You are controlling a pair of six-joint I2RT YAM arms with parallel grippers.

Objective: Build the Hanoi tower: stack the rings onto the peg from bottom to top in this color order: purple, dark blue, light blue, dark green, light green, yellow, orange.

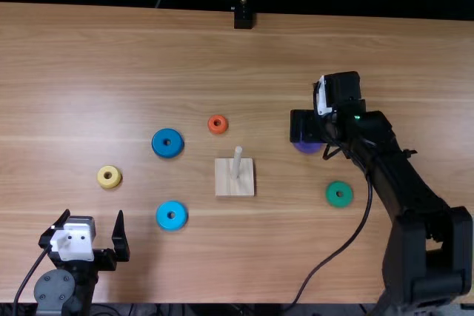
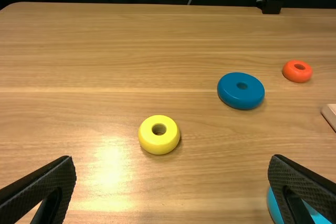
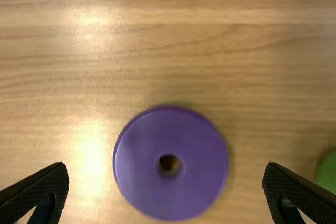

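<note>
The purple ring [image 1: 307, 147] lies on the table right of the peg, partly hidden beneath my right gripper [image 1: 302, 127]. In the right wrist view the purple ring [image 3: 170, 163] sits between the spread fingers of my right gripper [image 3: 166, 190], touching neither. My left gripper [image 1: 89, 231] stands open at the near left; the left wrist view shows the left gripper [image 2: 172, 187] holding nothing. The peg [image 1: 236, 162] rises bare from its wooden base [image 1: 226, 177]. Loose rings are dark blue [image 1: 167, 143], light blue [image 1: 172, 215], yellow [image 1: 109, 177], orange [image 1: 218, 124] and green [image 1: 339, 194].
The right arm [image 1: 415, 190] stretches over the table's right side, with its cable [image 1: 337, 253] looping near the front edge. A black stand [image 1: 244, 17] is at the table's far edge [image 1: 133, 9].
</note>
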